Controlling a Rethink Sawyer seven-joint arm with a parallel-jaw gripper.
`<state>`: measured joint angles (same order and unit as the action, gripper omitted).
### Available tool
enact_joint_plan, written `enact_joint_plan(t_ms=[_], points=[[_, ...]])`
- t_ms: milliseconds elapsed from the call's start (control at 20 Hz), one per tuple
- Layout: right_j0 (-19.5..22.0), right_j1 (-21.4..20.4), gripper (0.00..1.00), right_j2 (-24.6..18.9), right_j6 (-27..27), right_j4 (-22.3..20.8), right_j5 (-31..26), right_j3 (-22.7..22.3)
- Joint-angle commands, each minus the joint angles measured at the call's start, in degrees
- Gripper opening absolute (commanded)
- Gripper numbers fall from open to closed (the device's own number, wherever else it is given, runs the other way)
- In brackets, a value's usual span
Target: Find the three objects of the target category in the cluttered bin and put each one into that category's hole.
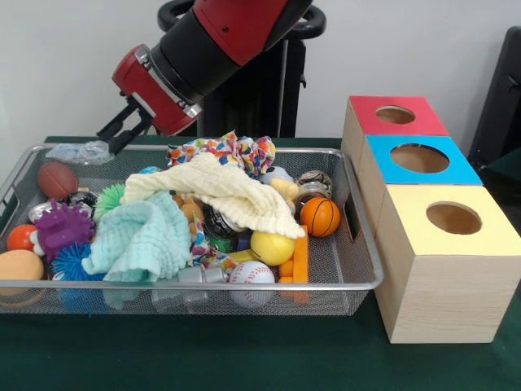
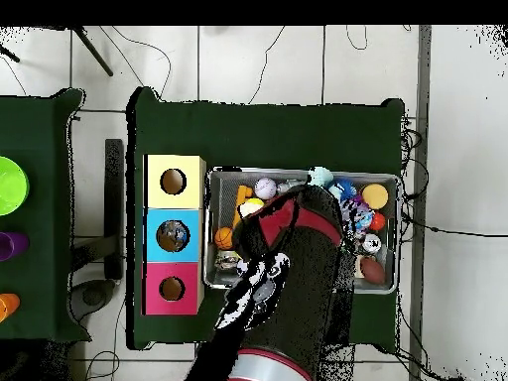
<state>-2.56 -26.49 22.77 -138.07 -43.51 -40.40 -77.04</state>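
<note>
Pincer closed, above bin far left corner, holding plastic wrap. Likely targets, balls: basketball right, baseball near, football far left. Risks: cloths snagging, round balls slipping out, wrong hole.

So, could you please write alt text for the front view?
A red and black robot arm's gripper, fingers pinching clear plastic wrap, hovers over the far left corner of a wire mesh bin heaped with toy balls and cloths. Beside it stand three wooden boxes with holed red, blue and yellow tops.
</note>
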Motion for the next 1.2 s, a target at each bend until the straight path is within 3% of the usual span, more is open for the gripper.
enact_joint_plan(t_ms=[50,1200], points=[[1.01,-0.71,0.0,-9.54,12.08,4.23,-7.13,-6.86],[-1.62,-3.79,0.0,-10.77,9.28,9.23,-13.51,-8.96]])
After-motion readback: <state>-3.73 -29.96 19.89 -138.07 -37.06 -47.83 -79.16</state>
